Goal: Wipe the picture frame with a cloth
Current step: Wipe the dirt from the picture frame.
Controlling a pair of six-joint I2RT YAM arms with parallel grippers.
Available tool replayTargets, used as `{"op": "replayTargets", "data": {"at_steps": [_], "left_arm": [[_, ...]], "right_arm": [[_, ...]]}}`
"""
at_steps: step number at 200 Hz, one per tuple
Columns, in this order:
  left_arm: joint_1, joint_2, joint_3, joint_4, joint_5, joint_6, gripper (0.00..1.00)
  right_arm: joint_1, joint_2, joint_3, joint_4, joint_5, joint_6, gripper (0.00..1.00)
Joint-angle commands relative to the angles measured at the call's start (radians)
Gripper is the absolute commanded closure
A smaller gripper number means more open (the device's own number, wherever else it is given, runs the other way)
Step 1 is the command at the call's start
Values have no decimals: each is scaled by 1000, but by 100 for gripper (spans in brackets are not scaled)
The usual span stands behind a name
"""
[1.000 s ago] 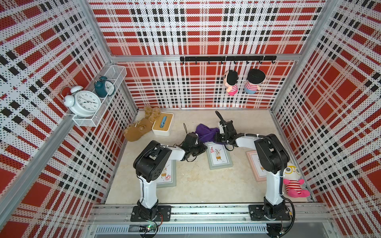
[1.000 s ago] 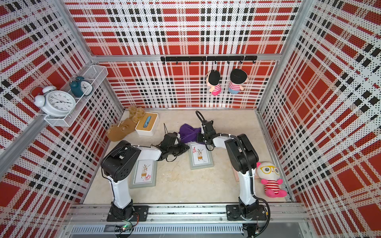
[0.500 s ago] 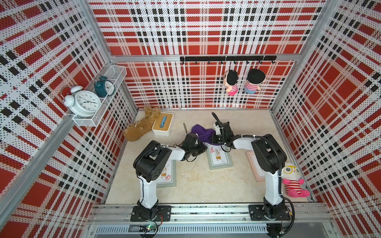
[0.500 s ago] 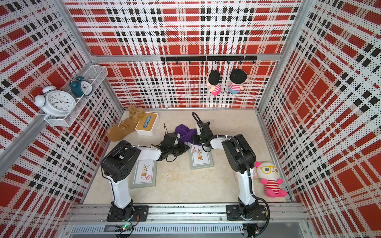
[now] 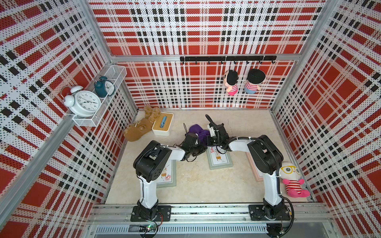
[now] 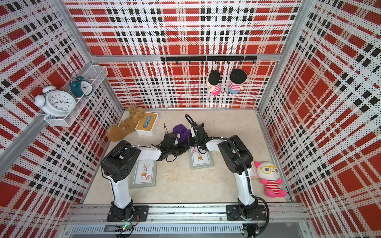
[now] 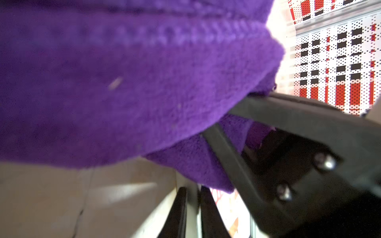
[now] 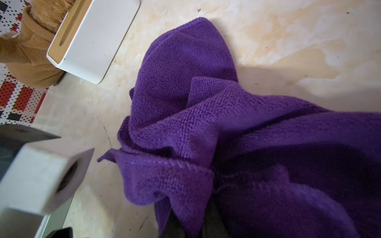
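Leftward along the far edge of the picture frame [image 5: 219, 160] is where the cloth [image 5: 196, 131] and the right gripper [image 8: 191, 224] have shifted over the last second. The cloth is now bunched at the frame's far left corner and overhangs the end of the print. The right gripper's fingers are closed on a fold of it. The left gripper [image 7: 192, 193] is at that same corner, its fingers nearly together with a pale strip between them; I cannot tell whether they pinch the rim. I judge that a wiping stroke is under way, with the frame's near part not yet reached. Beyond the far left corner stand a white tissue box [image 5: 162, 123] and a tan plush [image 5: 138, 130].
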Motion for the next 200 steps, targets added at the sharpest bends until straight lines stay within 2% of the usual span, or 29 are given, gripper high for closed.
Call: {"op": "replayTargets", "data": {"at_steps": [1,35,65,85,128,173,200], "left_arm": [[2,62,-39,-150,-74,13,84],[1,49,-39,-157,-76,10,84],[2,26,7,-208,-72,53,83],[3,10,59,-213,-30,74,76],[-14,-17,162,-215,22,69,57],[-36,-49,66,-189,-37,13,47],[-40,-60,0,-145,-38,-29,46]], "right_arm": [[-92,9,-18,-304,62,-13,100],[-210,-91,-15,-361,150,-39,100],[-259,-143,96,-496,205,-85,100],[-257,-176,76,-517,153,-77,100],[-218,-257,-128,-479,119,17,100],[-135,-266,-211,-461,72,22,100],[-118,-226,-210,-426,30,43,100]]}}
